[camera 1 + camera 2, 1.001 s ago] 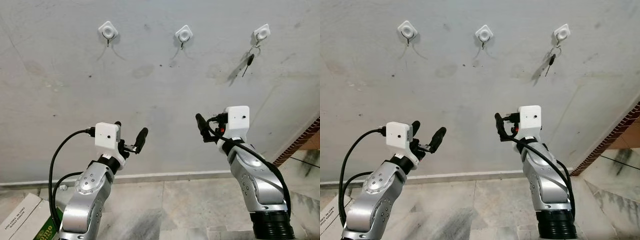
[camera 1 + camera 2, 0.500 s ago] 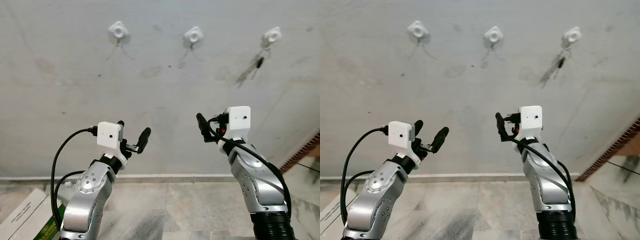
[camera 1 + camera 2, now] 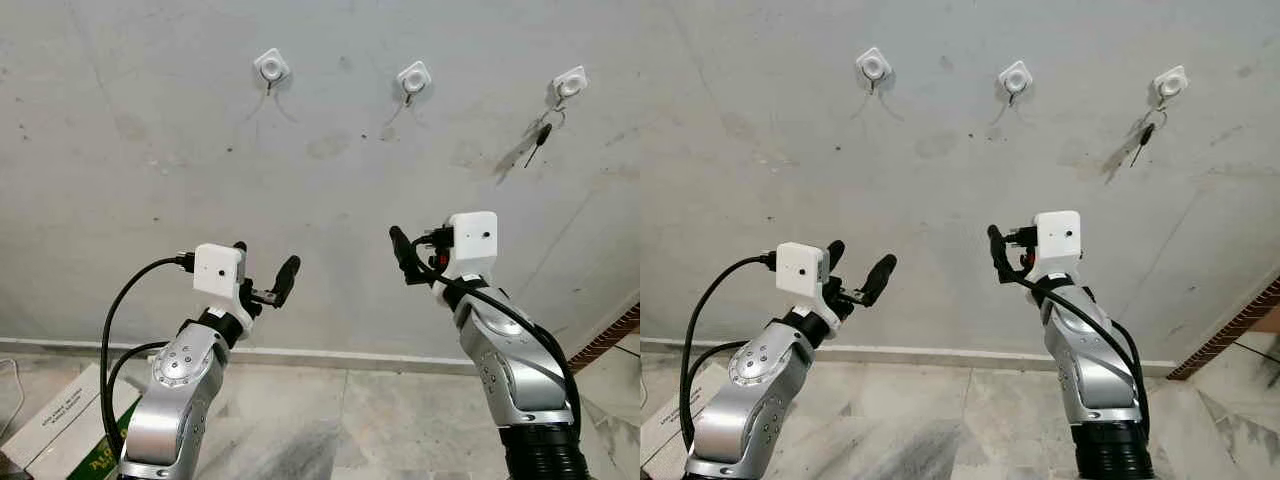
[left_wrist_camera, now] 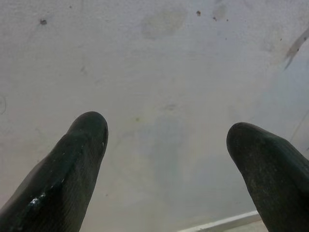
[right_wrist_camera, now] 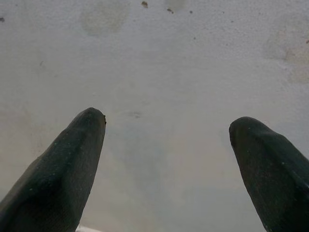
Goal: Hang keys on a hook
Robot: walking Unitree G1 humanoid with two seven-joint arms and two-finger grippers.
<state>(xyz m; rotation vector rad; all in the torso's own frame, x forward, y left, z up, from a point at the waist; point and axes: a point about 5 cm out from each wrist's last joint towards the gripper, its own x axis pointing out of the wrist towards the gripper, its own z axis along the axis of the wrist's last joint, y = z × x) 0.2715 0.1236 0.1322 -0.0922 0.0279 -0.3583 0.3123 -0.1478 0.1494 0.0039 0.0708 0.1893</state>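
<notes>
Black keys [image 3: 541, 133] already dangle from the rightmost hook [image 3: 569, 84], so hanging looks done. Well below it, left tool [image 3: 262, 276] and right tool [image 3: 418, 252] both gape wide, holding nothing.

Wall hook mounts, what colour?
White, all three; clearest on the middle hook mount in the left eye view.

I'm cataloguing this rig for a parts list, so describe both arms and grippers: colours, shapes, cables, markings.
Both arms are silver metal with rounded, bolted joint housings. The left gripper and right gripper each have two long black fingers with rounded, finely textured tips, below a white boxy wrist camera housing. Black cables loop from each housing down the arm. The right forearm ends in a ribbed black collar. No markings are legible.
</notes>
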